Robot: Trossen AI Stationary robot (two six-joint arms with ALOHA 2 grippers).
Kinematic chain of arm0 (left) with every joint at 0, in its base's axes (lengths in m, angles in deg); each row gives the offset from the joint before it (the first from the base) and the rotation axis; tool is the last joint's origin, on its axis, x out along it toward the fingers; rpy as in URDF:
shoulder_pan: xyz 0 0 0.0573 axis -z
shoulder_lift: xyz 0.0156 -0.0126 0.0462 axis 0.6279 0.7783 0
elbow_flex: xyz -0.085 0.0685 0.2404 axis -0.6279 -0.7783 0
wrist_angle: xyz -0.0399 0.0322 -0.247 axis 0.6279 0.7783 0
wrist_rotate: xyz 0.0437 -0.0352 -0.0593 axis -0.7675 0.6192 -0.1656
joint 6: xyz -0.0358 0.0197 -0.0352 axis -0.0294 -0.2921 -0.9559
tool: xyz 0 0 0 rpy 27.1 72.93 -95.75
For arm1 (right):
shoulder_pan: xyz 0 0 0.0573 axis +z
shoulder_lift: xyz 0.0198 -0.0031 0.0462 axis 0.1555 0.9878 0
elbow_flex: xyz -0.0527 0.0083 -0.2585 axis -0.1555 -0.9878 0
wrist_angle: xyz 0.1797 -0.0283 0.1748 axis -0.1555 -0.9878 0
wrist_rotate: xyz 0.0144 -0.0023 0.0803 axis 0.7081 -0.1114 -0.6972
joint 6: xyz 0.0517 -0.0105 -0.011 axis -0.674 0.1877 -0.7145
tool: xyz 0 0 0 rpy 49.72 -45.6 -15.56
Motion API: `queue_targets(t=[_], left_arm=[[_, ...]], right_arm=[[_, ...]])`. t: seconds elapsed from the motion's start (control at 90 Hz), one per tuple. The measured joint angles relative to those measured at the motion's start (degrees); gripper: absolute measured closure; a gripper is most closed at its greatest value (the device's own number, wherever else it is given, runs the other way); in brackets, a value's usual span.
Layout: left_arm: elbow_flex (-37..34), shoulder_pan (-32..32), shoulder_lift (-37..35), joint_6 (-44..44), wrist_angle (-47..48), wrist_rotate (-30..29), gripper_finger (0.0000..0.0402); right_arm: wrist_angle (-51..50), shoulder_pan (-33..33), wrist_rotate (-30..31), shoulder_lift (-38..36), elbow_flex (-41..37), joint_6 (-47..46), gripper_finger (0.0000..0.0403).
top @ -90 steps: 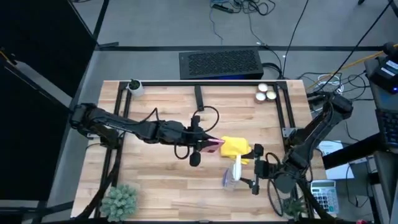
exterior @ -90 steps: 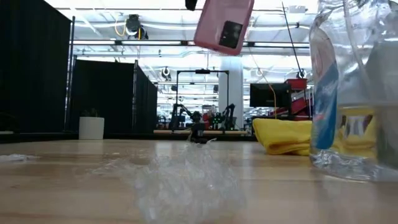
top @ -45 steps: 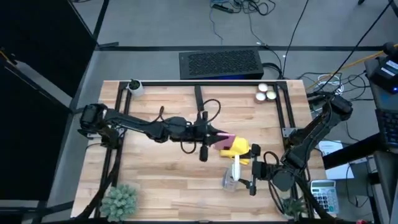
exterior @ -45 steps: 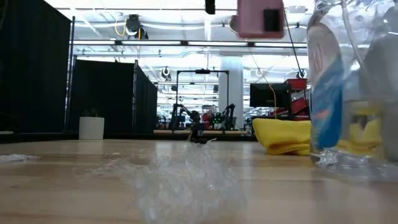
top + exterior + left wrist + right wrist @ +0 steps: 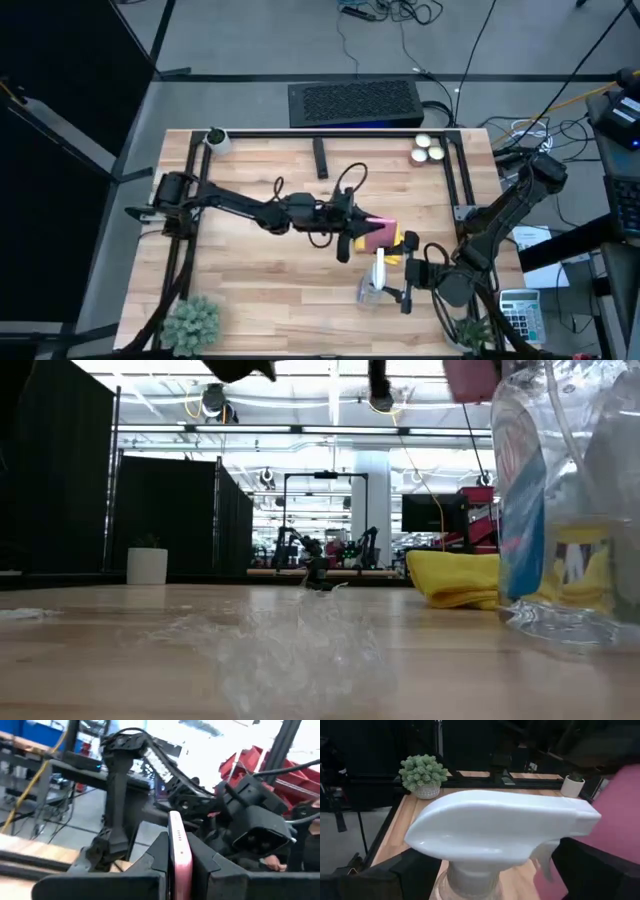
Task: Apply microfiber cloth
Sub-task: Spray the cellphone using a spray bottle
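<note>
The yellow microfiber cloth (image 5: 399, 244) lies crumpled on the wooden table right of centre, also seen in the low view (image 5: 455, 580). My left gripper (image 5: 360, 228) reaches in from the left, shut on a pink phone (image 5: 378, 225) that hovers over the cloth's left part. Just nearer, my right gripper (image 5: 405, 283) is open around a clear spray bottle (image 5: 560, 510) with a white spray head (image 5: 500, 827). My left gripper pinches the pink phone by its two flat faces (image 5: 178, 851) between both fingers, coming level from the table's left. The phone stands on edge, lifted clear of the table and cloth. My right gripper has one finger (image 5: 395, 877) on each side of the bottle's neck (image 5: 480, 879), just under the spray head, coming level from the table's right. The bottle stays upright, its bottom (image 5: 575, 635) at the tabletop.
A potted plant (image 5: 192, 320) sits at the near left corner and a small white pot (image 5: 217, 139) at the far left. Three white round things (image 5: 428, 148) lie at the far right. Crumpled clear plastic (image 5: 290, 645) lies near the low camera. A black bar (image 5: 320, 157) lies at the far middle.
My left gripper has carried the pink phone toward the table's right edge, from left of the cloth to over the cloth's left part, staying shut on it. The phone has turned about and risen toward the top of the low view.
</note>
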Motion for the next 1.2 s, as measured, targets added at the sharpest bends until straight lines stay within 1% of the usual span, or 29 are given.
queue_targets(t=[0.1,0.222,0.489,0.589,0.678,0.878,0.989,1.067,1.2], left_arm=[[1.46,0.09,0.02,1.65,3.20,0.28,0.0388],[1.55,-0.01,0.01,1.65,3.70,0.28,0.0388],[1.55,0.01,0.01,1.35,3.66,0.26,0.0388],[1.55,0.04,0.01,1.34,3.62,0.27,0.0388],[1.55,0.04,0.01,1.32,3.62,0.26,0.0388],[1.52,-0.02,-0.01,1.48,3.62,0.27,0.0388],[1.52,-0.38,-0.13,1.71,3.91,0.38,0.0388],[1.46,-0.70,-1.05,1.83,6.47,0.74,0.0388],[1.42,-0.88,-2.45,3.49,10.70,0.97,0.0388]], right_arm=[[-0.08,0.02,-0.01,0.00,0.00,-0.47,0.0065],[-0.69,0.00,0.04,-0.04,0.00,-1.11,0.0078],[-1.36,0.02,-0.13,-0.07,0.04,-1.30,0.0162],[-1.55,0.02,-0.12,-0.07,0.04,-1.46,0.0177],[-1.73,0.02,0.08,-0.07,0.04,-1.69,0.0171],[-1.93,-0.01,0.11,-0.23,0.04,-2.54,0.0119],[-2.53,0.30,-2.99,-1.81,0.02,-0.94,0.0097],[-3.97,0.86,-6.00,-3.78,0.02,0.43,0.0089],[-8.58,2.06,-6.75,-7.16,0.02,-3.30,0.0086]])
